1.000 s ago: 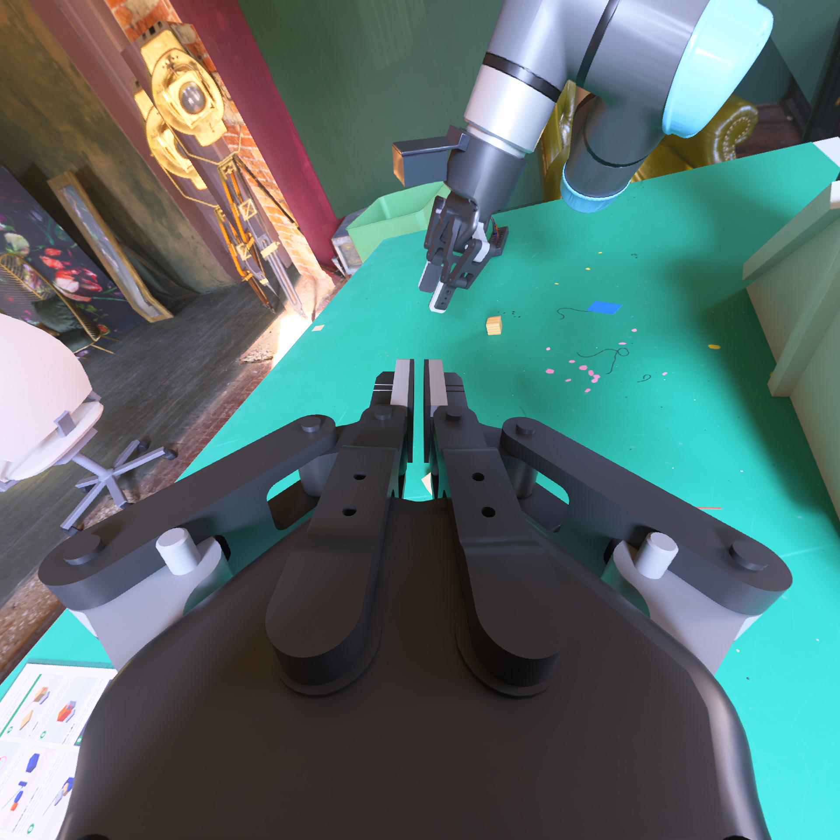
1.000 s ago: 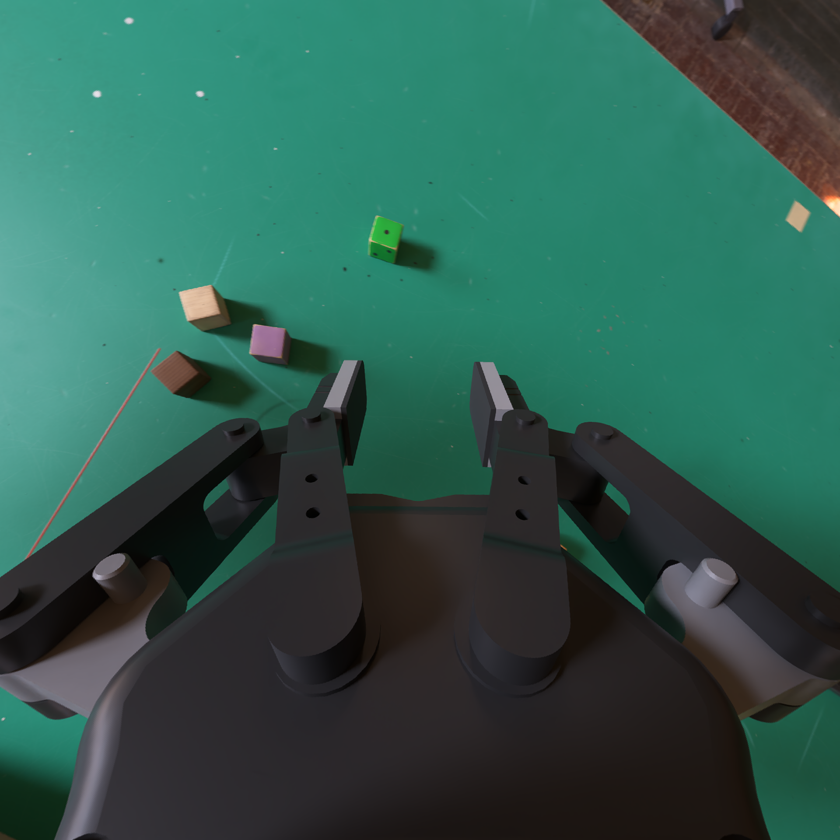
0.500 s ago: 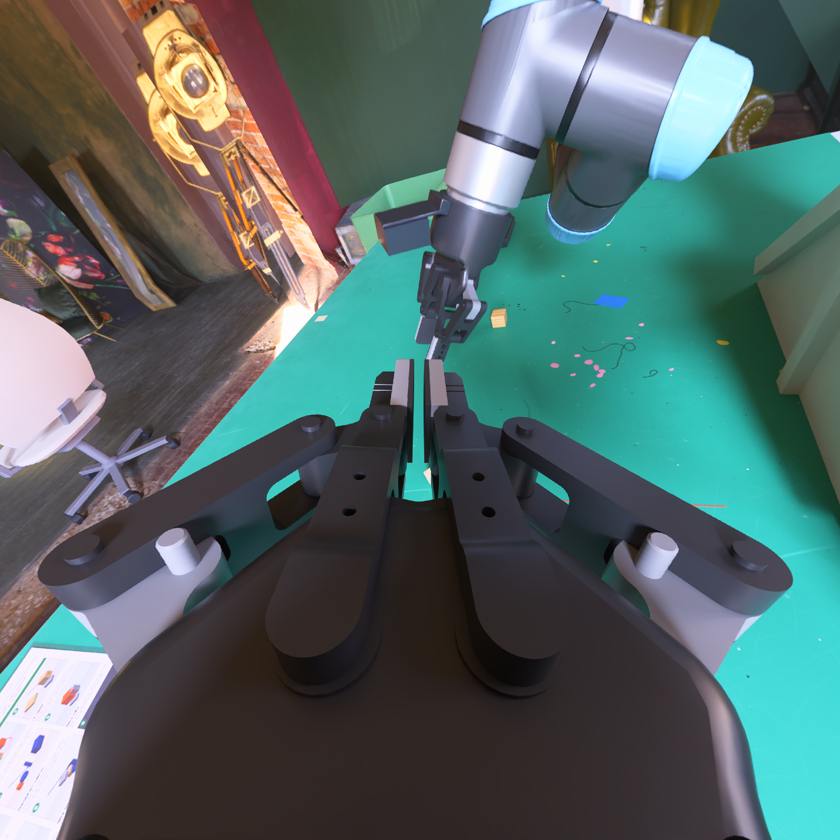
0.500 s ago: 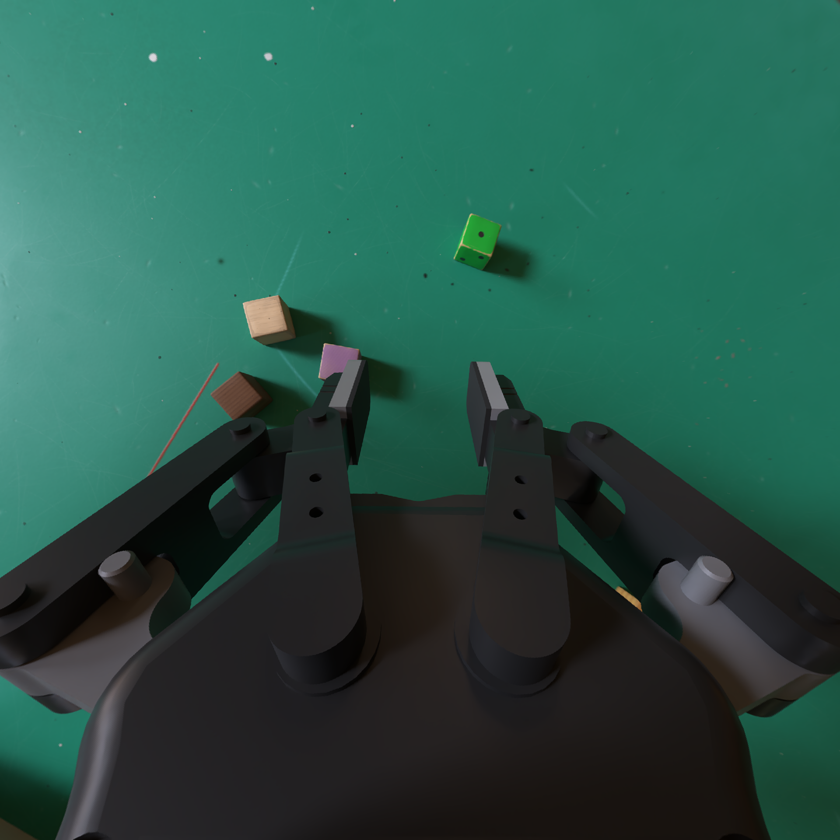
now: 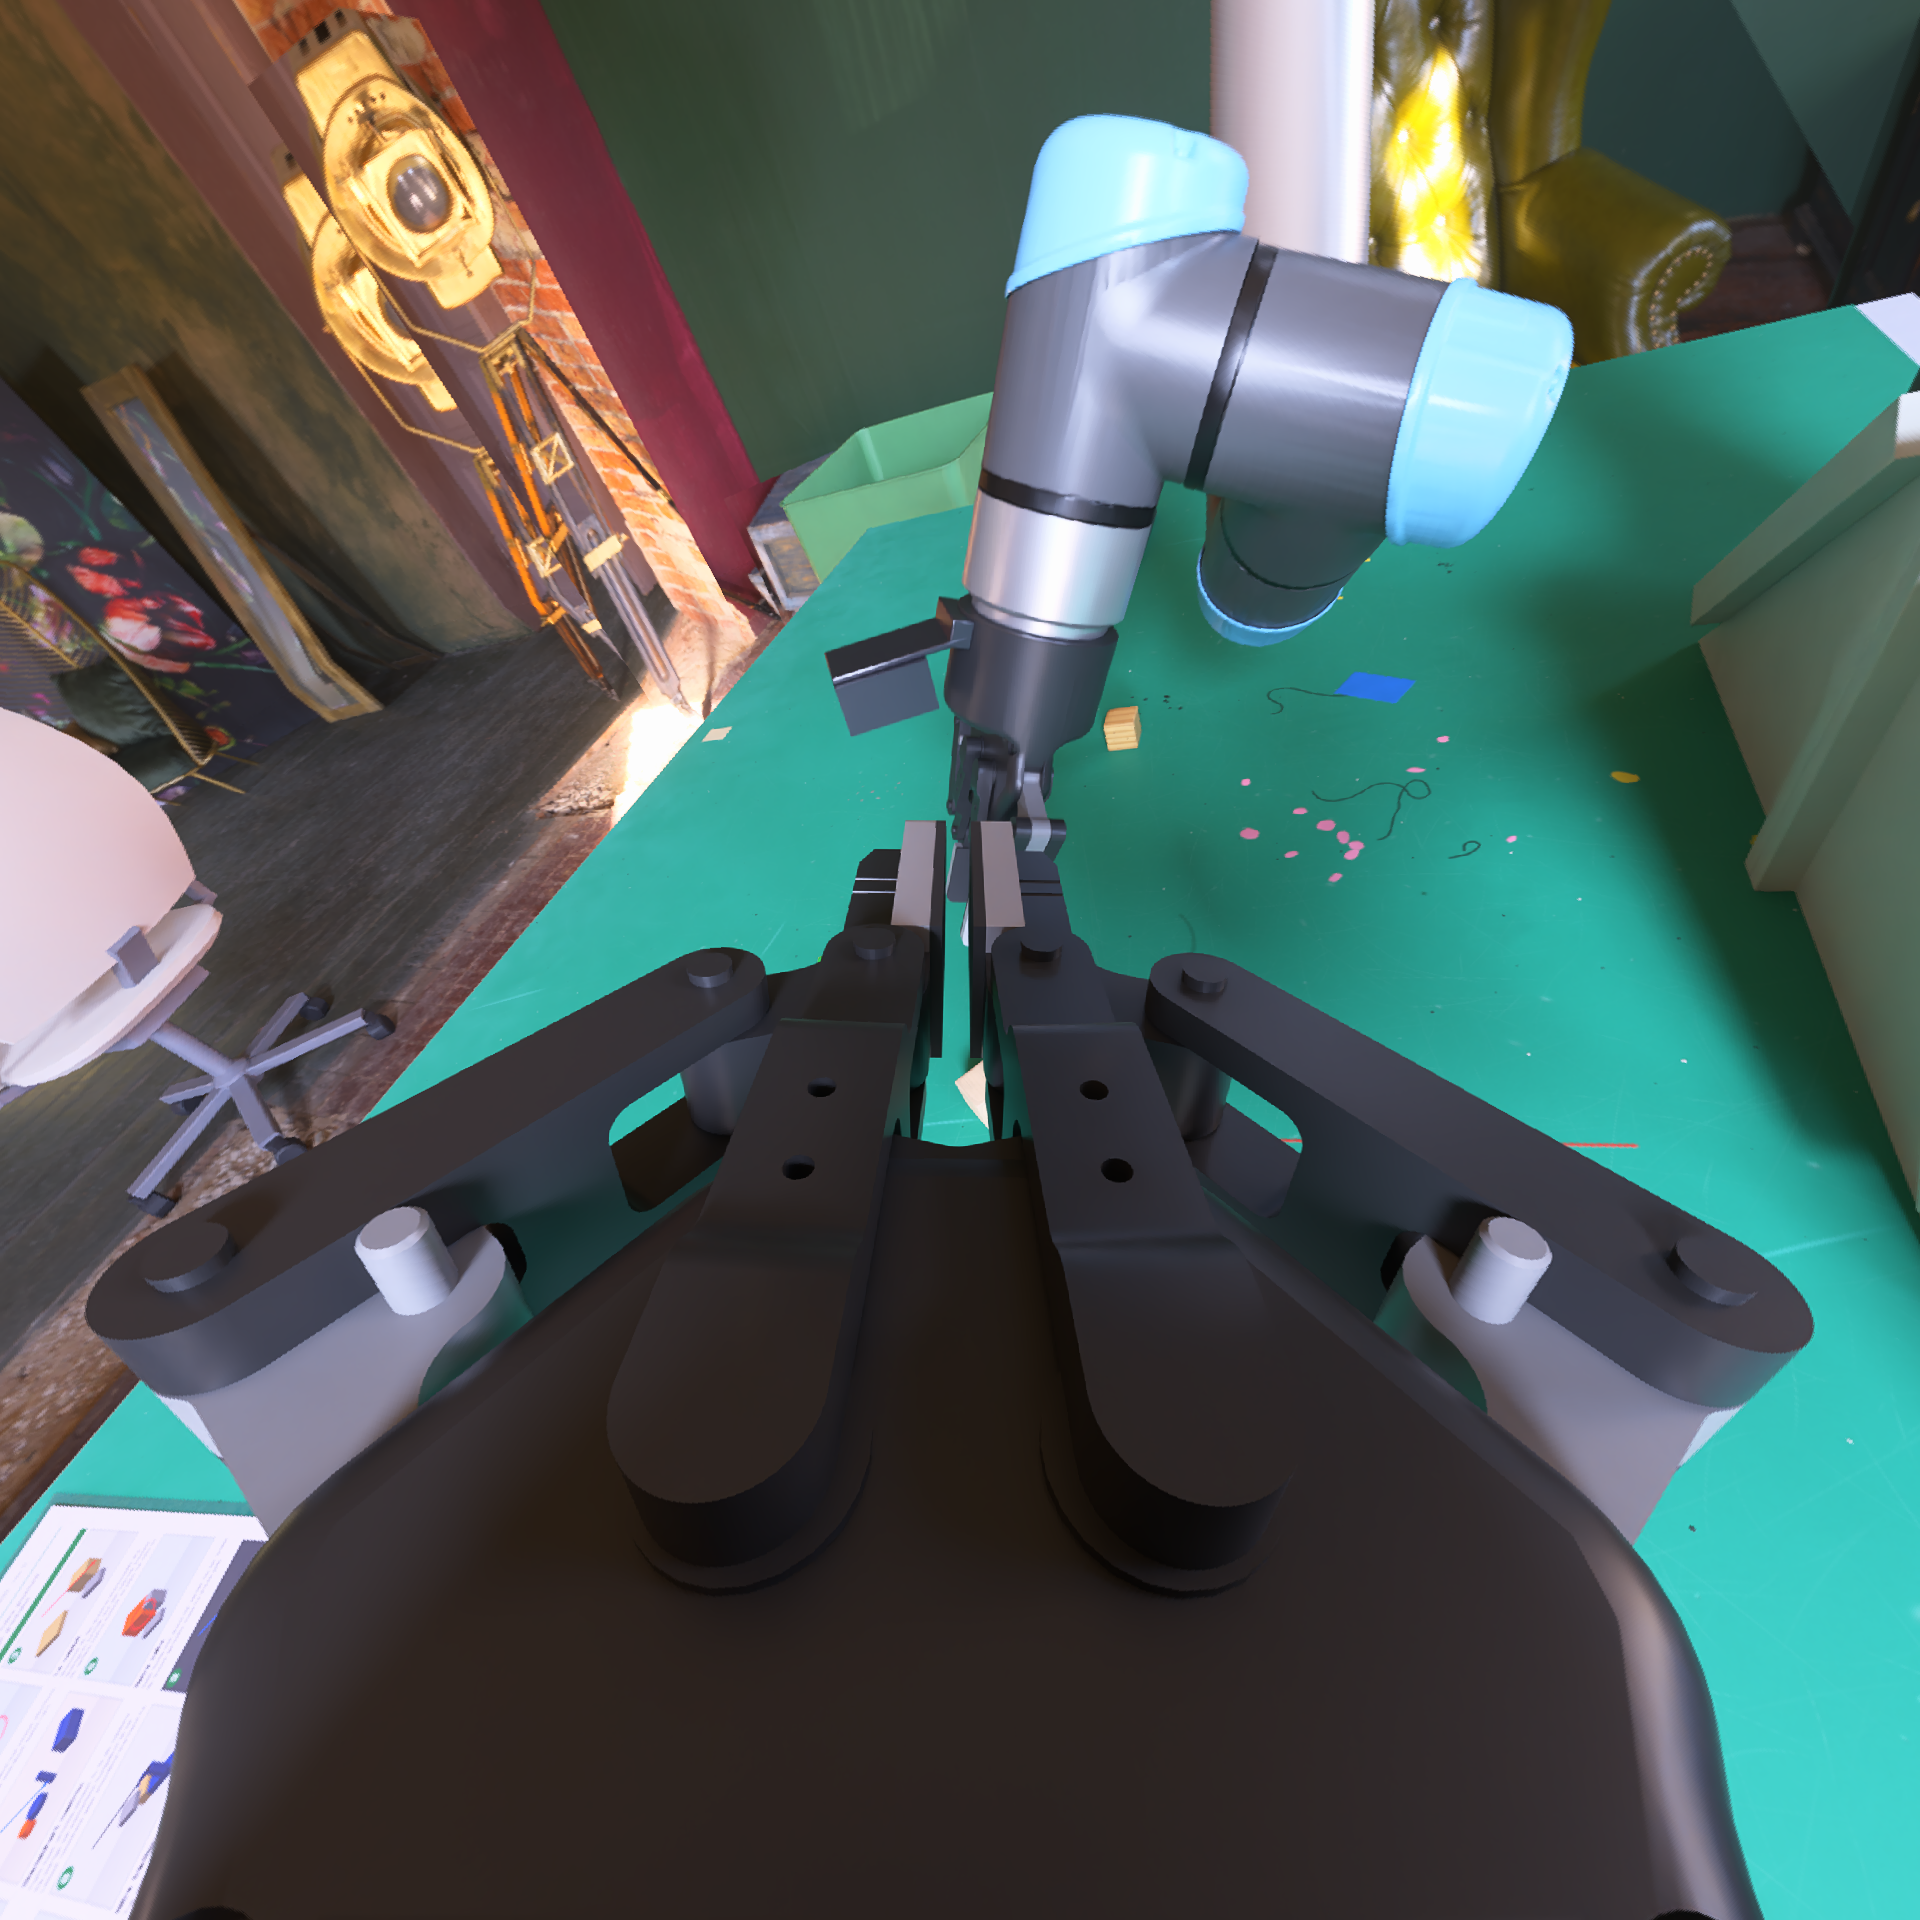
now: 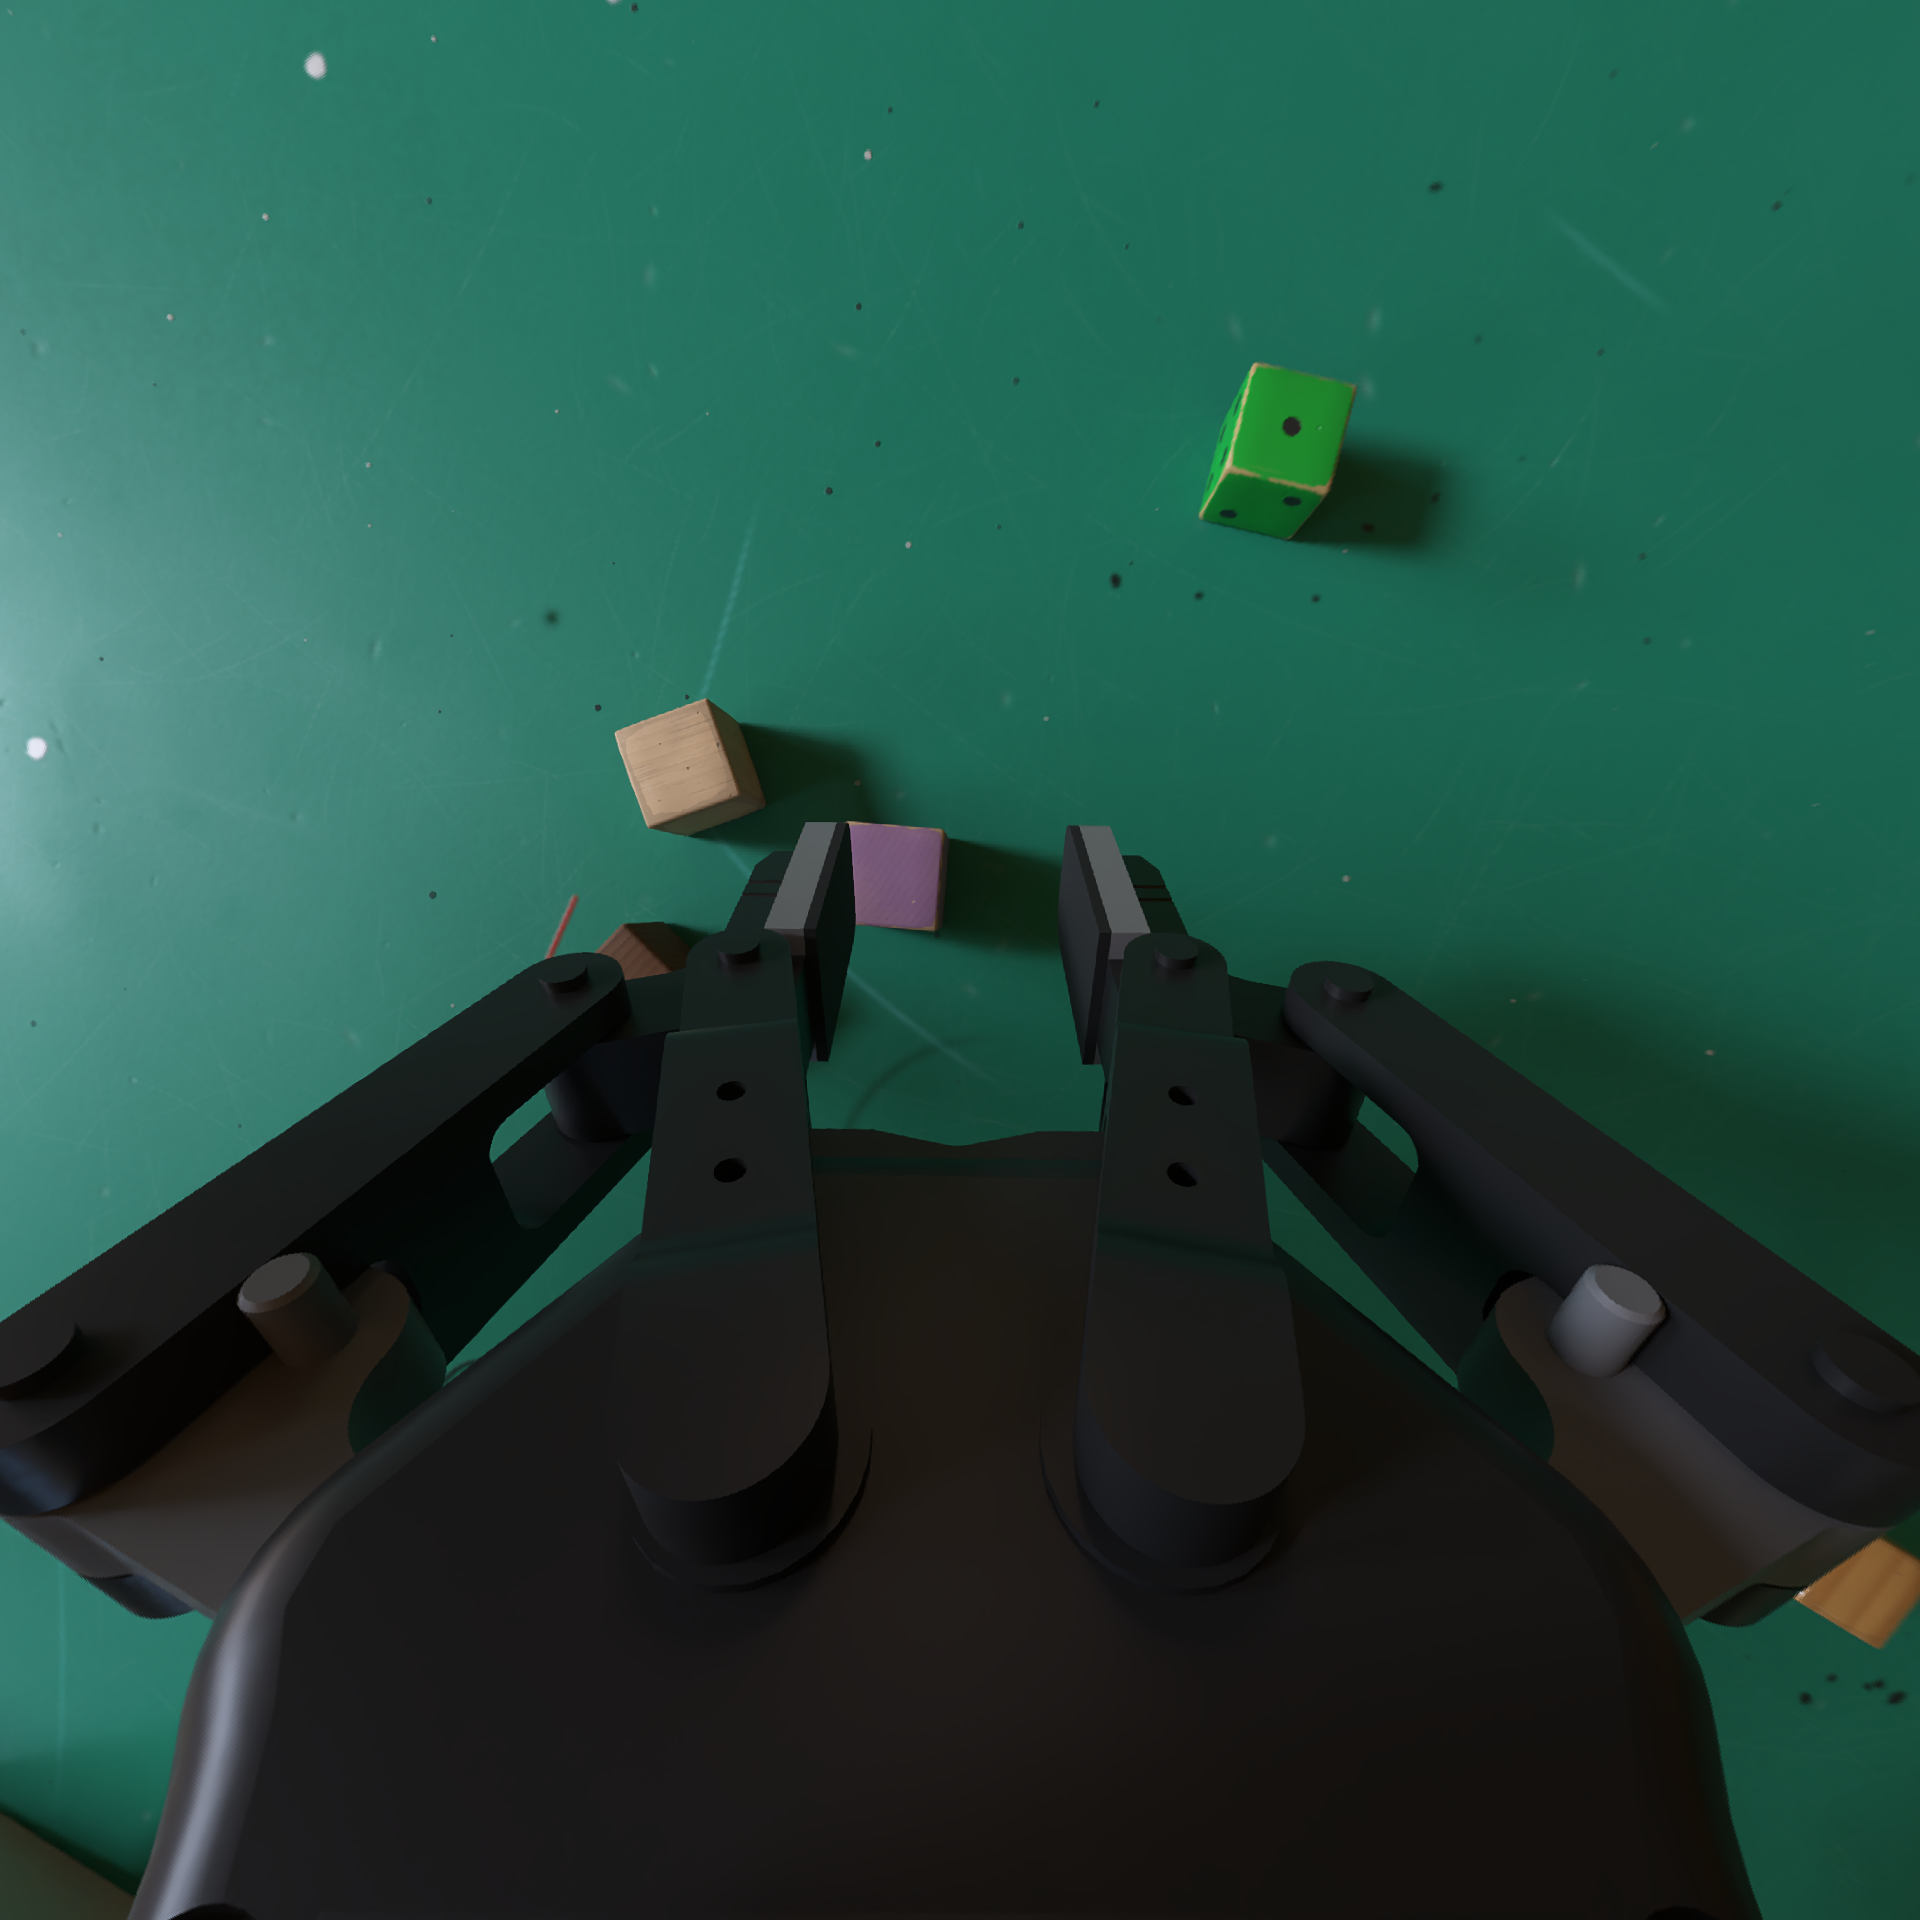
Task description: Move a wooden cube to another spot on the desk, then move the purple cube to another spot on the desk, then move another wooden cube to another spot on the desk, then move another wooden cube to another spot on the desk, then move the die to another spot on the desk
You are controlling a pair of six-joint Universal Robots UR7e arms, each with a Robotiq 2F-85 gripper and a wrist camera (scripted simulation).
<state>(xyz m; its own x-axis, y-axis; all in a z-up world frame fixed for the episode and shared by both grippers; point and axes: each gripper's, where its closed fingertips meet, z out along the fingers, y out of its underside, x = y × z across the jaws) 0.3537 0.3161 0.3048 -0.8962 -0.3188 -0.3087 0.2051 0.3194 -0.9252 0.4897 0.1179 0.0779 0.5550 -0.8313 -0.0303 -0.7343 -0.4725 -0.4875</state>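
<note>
In the right wrist view my right gripper [image 6: 956, 883] is open above the green desk. The purple cube [image 6: 899, 875] lies between its fingertips, close against the left finger. A light wooden cube [image 6: 688, 766] sits just up-left of it. A dark brown wooden cube [image 6: 639, 948] is partly hidden behind the left finger linkage. The green die [image 6: 1276, 452] lies farther up and right. Another light wooden cube [image 6: 1860, 1602] peeks out at the lower right; it also shows in the left wrist view [image 5: 1122, 727]. My left gripper [image 5: 958, 868] is shut and empty, facing the right arm [image 5: 1060, 520].
A pale cabinet [image 5: 1829, 665] stands at the desk's right edge. A green bin [image 5: 883, 478] sits off the far corner. A printed sheet [image 5: 83, 1683] lies at the near left. The desk's left edge [image 5: 582, 883] drops to the floor, where an office chair [image 5: 94, 935] stands.
My right gripper has moved down and toward the cubes, so the purple cube now lies between its open fingers. In the left wrist view the right arm has come lower and closer. My left gripper stays shut.
</note>
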